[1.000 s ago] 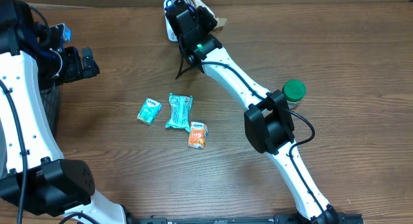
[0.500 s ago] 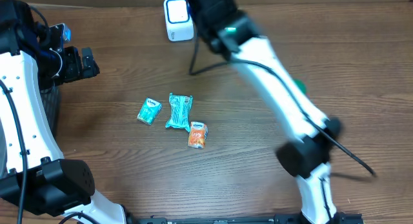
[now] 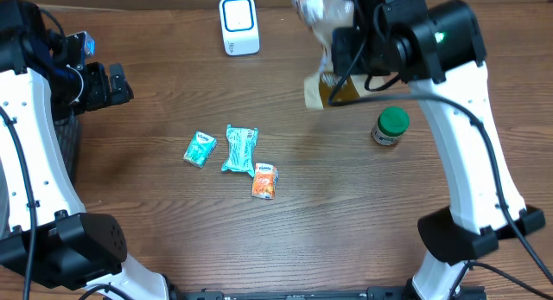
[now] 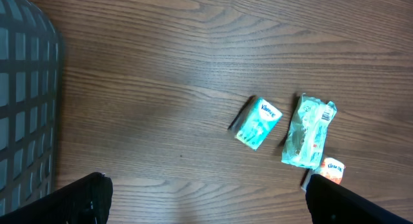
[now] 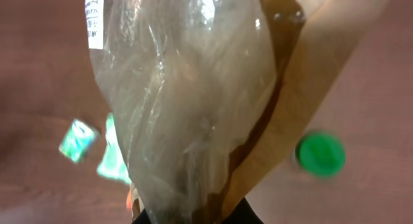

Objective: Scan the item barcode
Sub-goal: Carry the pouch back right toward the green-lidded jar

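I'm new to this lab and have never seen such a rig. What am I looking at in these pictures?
Two robot arms work at a brown wooden table. One picture looks down from above; the other two come from wrist cameras. The right tool is shut on a clear plastic bag with brown card backing, held above the table. The left tool hangs open and empty near a grey mesh basket. On the table: a white scanner box, a green-lidded jar, two teal packets, one orange packet.

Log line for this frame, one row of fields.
right end effector: shut on bag | left end effector: open, empty | bag: off table, right of scanner
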`<state>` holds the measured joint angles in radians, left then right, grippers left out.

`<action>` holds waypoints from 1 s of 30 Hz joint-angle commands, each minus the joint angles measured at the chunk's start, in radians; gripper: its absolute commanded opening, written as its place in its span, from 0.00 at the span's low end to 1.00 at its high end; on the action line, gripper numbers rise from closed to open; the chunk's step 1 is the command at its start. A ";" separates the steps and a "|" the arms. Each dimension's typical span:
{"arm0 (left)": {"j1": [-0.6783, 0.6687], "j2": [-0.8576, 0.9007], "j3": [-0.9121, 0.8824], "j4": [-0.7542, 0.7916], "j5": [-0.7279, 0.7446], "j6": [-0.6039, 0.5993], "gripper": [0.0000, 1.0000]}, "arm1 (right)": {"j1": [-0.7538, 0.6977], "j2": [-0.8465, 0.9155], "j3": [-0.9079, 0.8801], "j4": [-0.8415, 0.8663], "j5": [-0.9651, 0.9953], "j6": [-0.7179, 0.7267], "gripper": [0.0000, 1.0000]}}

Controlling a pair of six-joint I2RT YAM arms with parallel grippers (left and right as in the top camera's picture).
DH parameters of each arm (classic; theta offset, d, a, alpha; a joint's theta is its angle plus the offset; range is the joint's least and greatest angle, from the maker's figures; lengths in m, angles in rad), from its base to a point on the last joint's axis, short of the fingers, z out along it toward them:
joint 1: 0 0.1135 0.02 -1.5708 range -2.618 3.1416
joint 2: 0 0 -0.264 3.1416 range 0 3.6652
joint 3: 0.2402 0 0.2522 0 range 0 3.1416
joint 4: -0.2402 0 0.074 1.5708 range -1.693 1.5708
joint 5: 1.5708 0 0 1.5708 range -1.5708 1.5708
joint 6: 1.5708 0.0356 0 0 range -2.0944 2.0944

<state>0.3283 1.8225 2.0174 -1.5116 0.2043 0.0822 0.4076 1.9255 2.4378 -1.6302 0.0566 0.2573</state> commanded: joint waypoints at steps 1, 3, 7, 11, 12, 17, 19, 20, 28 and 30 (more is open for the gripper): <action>0.004 -0.004 0.005 0.002 -0.002 0.016 1.00 | -0.028 0.037 -0.031 -0.040 -0.097 0.035 0.04; 0.004 -0.004 0.005 0.002 -0.002 0.016 1.00 | -0.035 0.050 -0.070 -0.052 -0.097 0.035 0.04; 0.004 -0.004 0.005 0.002 -0.002 0.016 1.00 | -0.037 0.070 -0.188 -0.041 -0.096 0.035 0.04; 0.004 -0.004 0.005 0.002 -0.002 0.016 1.00 | -0.037 0.074 -0.323 0.010 -0.096 0.035 0.04; 0.004 -0.004 0.005 0.002 -0.002 0.016 1.00 | -0.037 0.074 -0.357 0.026 -0.096 0.035 0.04; 0.004 -0.004 0.005 0.002 -0.002 0.016 1.00 | -0.039 0.074 -0.499 0.095 -0.096 0.035 0.04; 0.004 -0.004 0.005 0.002 -0.002 0.016 1.00 | -0.039 0.074 -0.544 0.119 -0.095 0.035 0.04; 0.004 -0.004 0.005 0.002 -0.002 0.016 1.00 | -0.039 0.074 -0.568 0.134 -0.092 0.035 0.04; 0.004 -0.004 0.005 0.002 -0.002 0.016 1.00 | -0.061 0.080 -0.669 0.177 0.020 0.058 0.04; 0.004 -0.004 0.005 0.002 -0.002 0.016 1.00 | -0.076 0.080 -0.671 0.170 0.025 0.058 0.04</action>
<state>0.3283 1.8225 2.0174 -1.5116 0.2043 0.0822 0.3618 2.0060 1.7714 -1.4590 0.0326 0.2958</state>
